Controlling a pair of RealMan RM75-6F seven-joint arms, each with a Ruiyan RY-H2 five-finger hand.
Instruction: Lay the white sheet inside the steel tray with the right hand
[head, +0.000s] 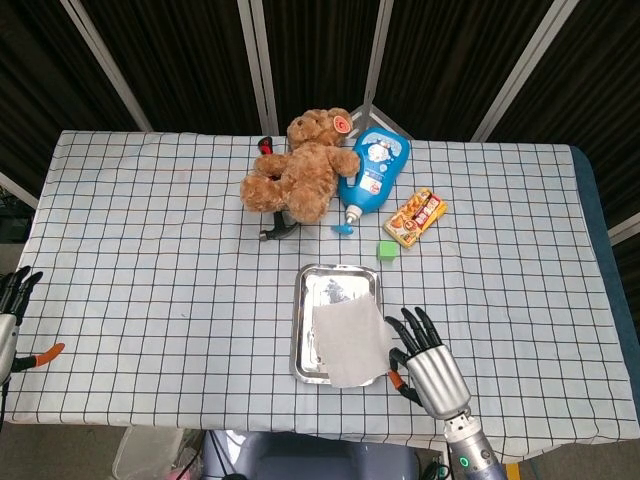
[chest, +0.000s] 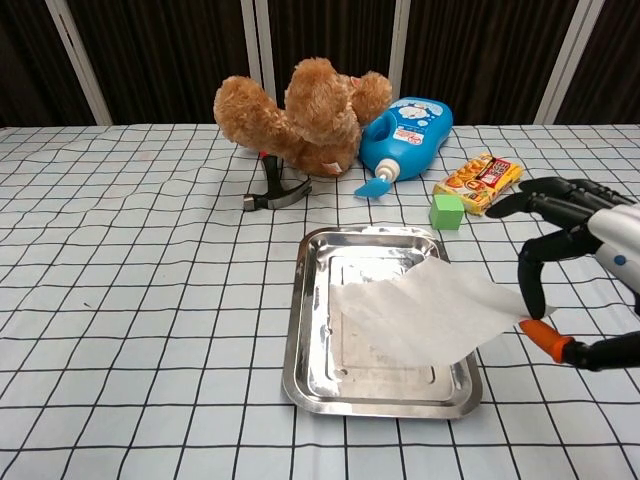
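Note:
The steel tray (head: 304, 330) (chest: 305, 345) lies on the checked cloth near the table's front. The white sheet (head: 351, 342) (chest: 425, 312) hangs over the tray's near right part, lifted off the cloth. My right hand (head: 421, 365) (chest: 570, 255) pinches the sheet's right edge between the thumb and a finger, just right of the tray; the other fingers are spread. Only part of my left hand shows, at the far left edge of the head view, its fingers apart and holding nothing.
Behind the tray lie a green cube (head: 387, 250) (chest: 447, 211), a snack packet (head: 415, 217) (chest: 479, 181), a blue bottle (head: 374, 170) (chest: 410, 135), a brown teddy bear (head: 298, 170) (chest: 300, 110) and a hammer (head: 272, 230) (chest: 277, 190).

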